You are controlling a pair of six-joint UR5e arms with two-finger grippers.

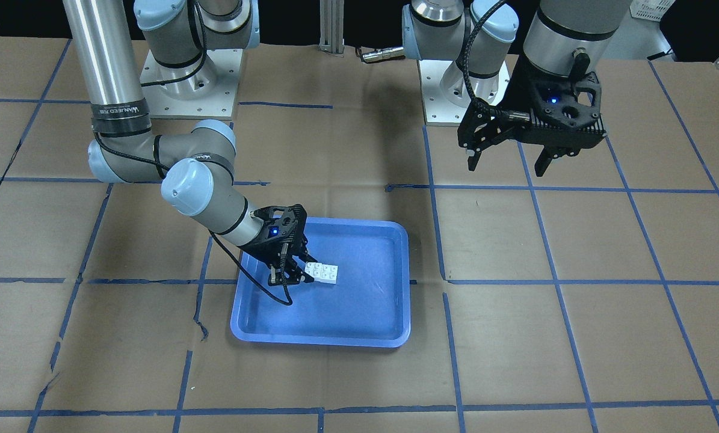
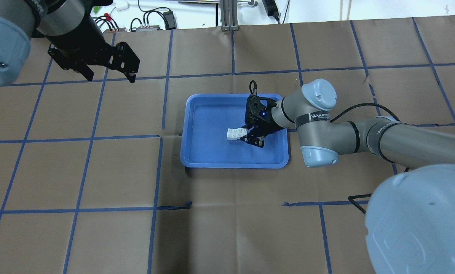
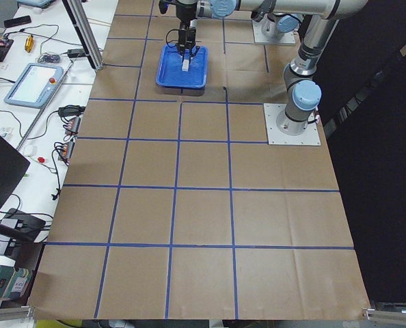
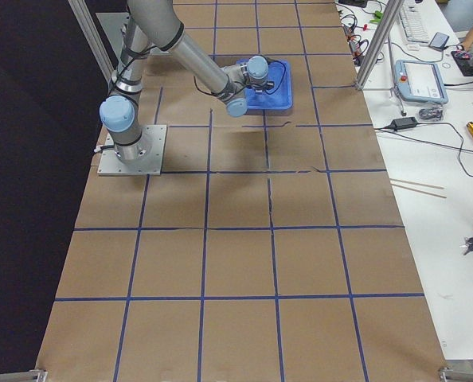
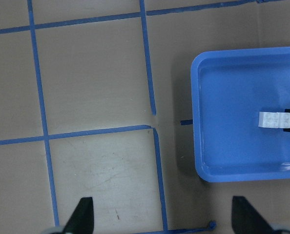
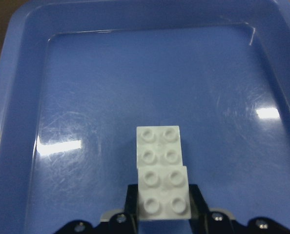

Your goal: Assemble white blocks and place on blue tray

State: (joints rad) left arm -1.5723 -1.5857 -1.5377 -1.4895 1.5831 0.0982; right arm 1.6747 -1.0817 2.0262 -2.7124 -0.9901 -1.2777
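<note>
Black 2-finger left gripper (image 2: 110, 78): jaws spread wide, nothing between them, hanging above the far-left part of the brown paper-covered table (image 2: 98, 171) with its blue tape grid. Shallow rectangular plastic blue tray (image 2: 208, 129), with rounded corners and a raised rim: near the table's middle, containing the white blocks (image 2: 237, 134), 2 small square 4-stud plastic bricks joined in a short row down at the tray floor, near its centre. Black 2-finger right gripper (image 6: 163, 202): reaching in over the tray's right rim, clamped on the sides of the brick nearer to it.
</note>
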